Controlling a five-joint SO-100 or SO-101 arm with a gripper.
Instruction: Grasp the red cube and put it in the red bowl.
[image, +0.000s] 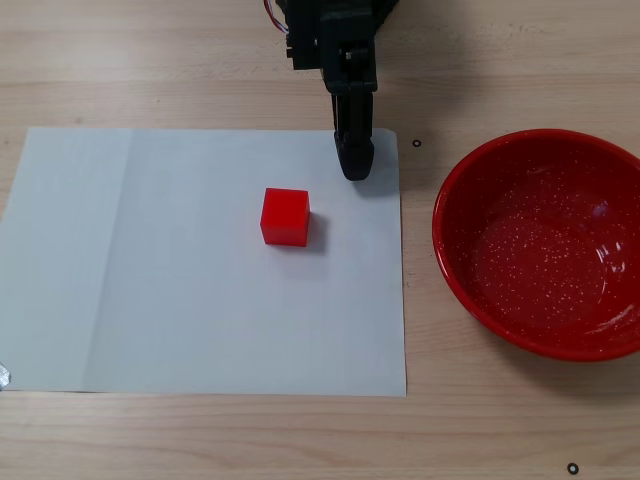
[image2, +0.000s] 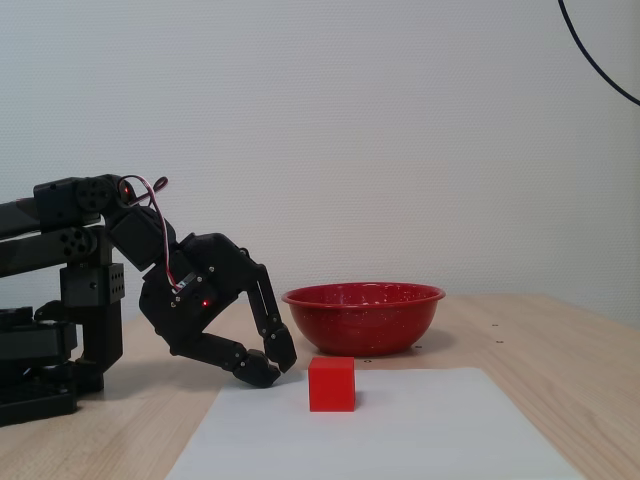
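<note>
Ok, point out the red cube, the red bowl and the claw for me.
red cube (image: 285, 216): fixed view from above, on its top face.
red bowl (image: 470, 185): fixed view from above, on its left inner wall.
claw (image2: 272, 368): fixed view from the side, between its fingertips.

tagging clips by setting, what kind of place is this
Probably a lab or hobby workbench: a light wooden table against a plain white wall, with a small robot arm, a sheet of paper and a red bowl.
</note>
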